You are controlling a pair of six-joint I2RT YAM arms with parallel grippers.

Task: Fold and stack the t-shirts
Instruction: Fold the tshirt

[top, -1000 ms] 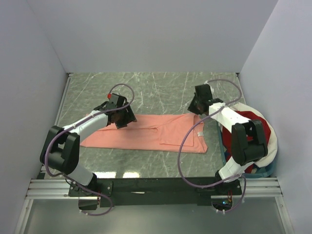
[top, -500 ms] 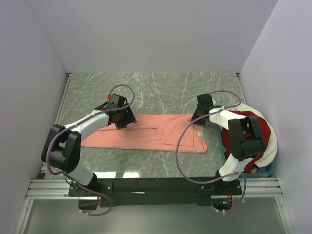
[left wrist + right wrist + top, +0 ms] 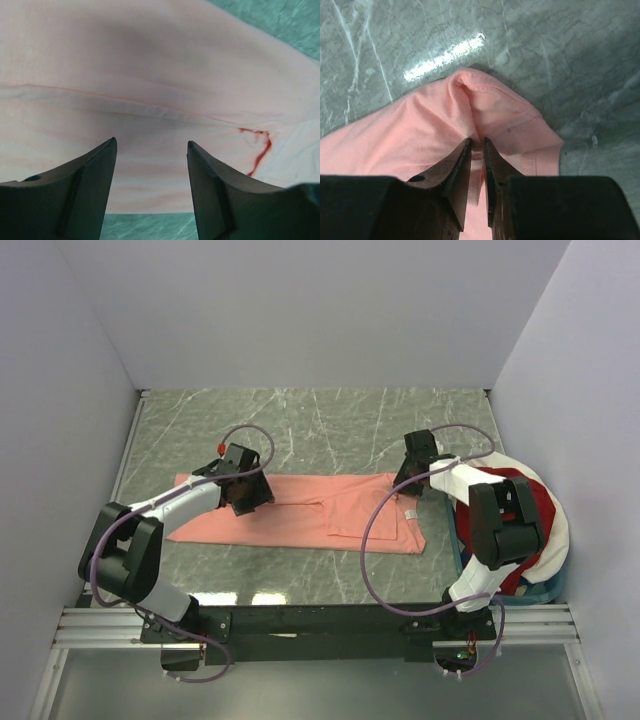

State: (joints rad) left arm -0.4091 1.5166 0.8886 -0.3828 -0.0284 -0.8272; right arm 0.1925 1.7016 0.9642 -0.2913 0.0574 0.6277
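The salmon-pink t-shirt (image 3: 300, 515) lies flat as a long folded strip across the table, its small white label (image 3: 410, 513) near the right end. My left gripper (image 3: 245, 492) is open and empty, low over the shirt's left part; the left wrist view shows the cloth (image 3: 150, 75) between its jaws (image 3: 151, 142). My right gripper (image 3: 408, 480) is at the shirt's far right corner. In the right wrist view it (image 3: 477, 141) is shut on a pinched fold of the pink cloth (image 3: 420, 130) by the collar. The dark red t-shirt (image 3: 520, 495) lies in the basket.
The blue round basket (image 3: 560, 530) stands at the right edge beside the right arm, holding dark red and white cloth. White walls enclose the green marbled table (image 3: 330, 425) on three sides. A red thread mark (image 3: 257, 150) shows on the pink cloth.
My right gripper has come down from above the table onto the shirt's far right corner and pinched it. My left gripper has shifted slightly nearer over the shirt.
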